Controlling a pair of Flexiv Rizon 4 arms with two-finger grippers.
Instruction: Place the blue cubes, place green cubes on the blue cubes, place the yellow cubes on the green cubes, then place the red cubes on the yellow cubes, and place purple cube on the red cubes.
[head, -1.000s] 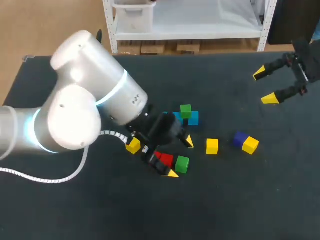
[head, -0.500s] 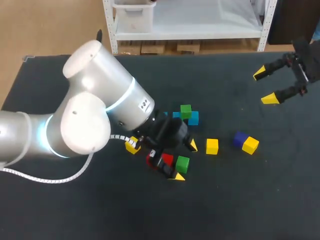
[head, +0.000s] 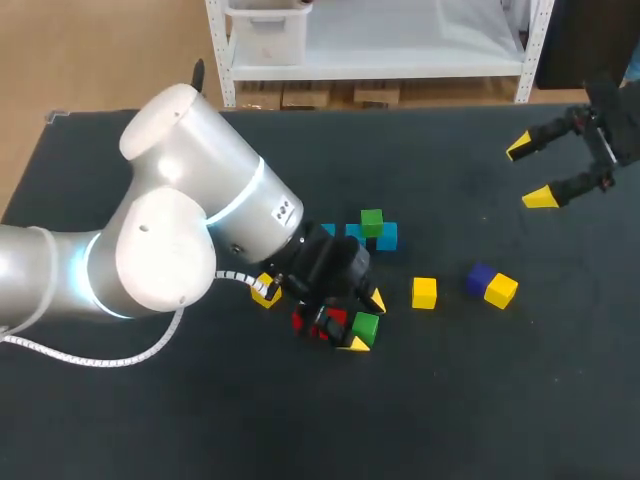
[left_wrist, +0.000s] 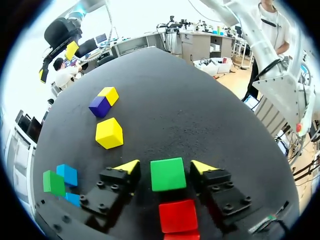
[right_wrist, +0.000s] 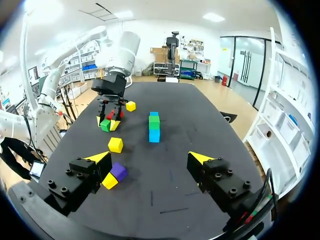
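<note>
Black tabletop (head: 480, 400), cubes scattered across it. Since half a second ago the left gripper (head: 364, 322) has shifted slightly and its yellow tips have drawn closer together. They now flank the green cube (left_wrist: 168, 174) with a narrow gap on each side: jaws apart, nothing clamped. A red cube (left_wrist: 178, 216) lies just behind it, between the fingers. No change at the right gripper (head: 529, 172), which is spread wide near the table's far right edge. The blue cubes (head: 386, 237), a second green cube (head: 371, 221) on top, have not moved. In the head view the left wrist covers part of one yellow cube (head: 264, 293) and parts of the red cubes.
</note>
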